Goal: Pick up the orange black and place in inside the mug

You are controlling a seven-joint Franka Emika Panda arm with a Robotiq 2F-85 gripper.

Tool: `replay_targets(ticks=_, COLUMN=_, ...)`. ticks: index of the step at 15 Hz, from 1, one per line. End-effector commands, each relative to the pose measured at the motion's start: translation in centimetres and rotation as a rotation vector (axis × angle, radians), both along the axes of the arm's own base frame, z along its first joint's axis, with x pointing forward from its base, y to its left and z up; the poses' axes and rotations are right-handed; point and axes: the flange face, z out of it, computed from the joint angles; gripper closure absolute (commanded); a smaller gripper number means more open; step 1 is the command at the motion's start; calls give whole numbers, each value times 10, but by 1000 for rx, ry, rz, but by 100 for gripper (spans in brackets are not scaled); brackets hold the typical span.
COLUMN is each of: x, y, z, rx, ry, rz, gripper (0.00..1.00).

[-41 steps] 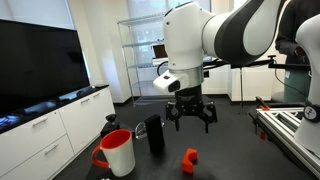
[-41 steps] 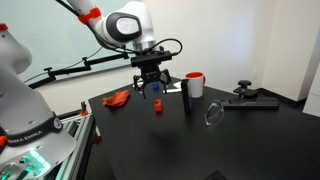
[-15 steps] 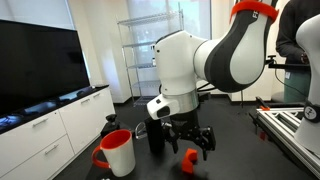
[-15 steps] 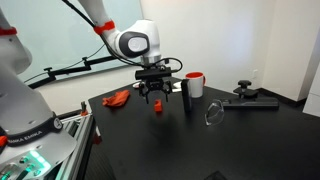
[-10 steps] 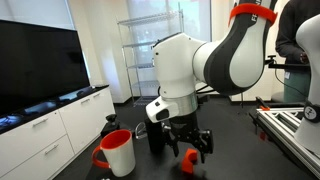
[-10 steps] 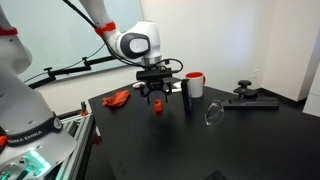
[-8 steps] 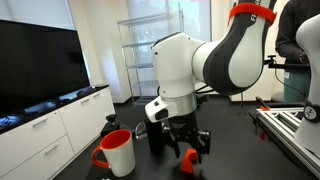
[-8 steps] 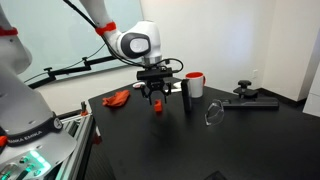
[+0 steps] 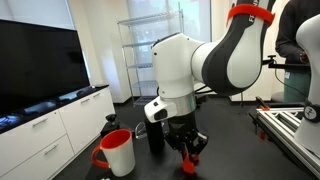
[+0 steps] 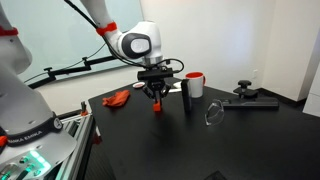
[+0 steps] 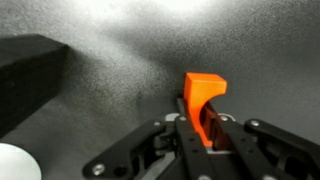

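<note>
The orange block [image 11: 203, 92] stands on the black table, and my gripper [image 11: 204, 128] is shut on its upper part in the wrist view. Both exterior views show the gripper [image 9: 190, 150] [image 10: 157, 98] low over the table, with the orange block [image 9: 189, 160] [image 10: 157, 106] between its fingers. The red-and-white mug [image 9: 118, 152] [image 10: 194, 84] stands upright, apart from the gripper. In the wrist view a white curve at the bottom left [image 11: 14, 166] may be the mug's rim.
A black block [image 9: 155, 135] [image 10: 187, 98] stands between gripper and mug. An orange cloth [image 10: 118, 97], a pair of clear safety glasses and a black tool [image 10: 250, 95] also lie on the table [image 10: 180, 145]. A dark block [image 11: 30, 70] is at the wrist view's upper left.
The gripper came down over the orange block, and its fingers went from wide open to shut on it. The block has stayed on the table.
</note>
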Motion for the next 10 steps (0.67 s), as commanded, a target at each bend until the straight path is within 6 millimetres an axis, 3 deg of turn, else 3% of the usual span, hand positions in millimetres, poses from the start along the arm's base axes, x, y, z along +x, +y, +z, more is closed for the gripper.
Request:
replay_targets(ticks=1, x=4, y=0, z=8, rx=-5, ry=-19, rz=2, gripper=96)
replay_targets(ticks=4, x=-8, y=-6, z=40, rx=25, ry=-37, rz=-19, gripper=96)
replay_targets(ticks=7, x=-8, y=-23, z=101, rx=90, ry=-124, rz=-95, gripper=96)
replay_targets(ticks=10, x=10, y=-50, z=180, rx=132, ry=-219, rz=-200, gripper=96)
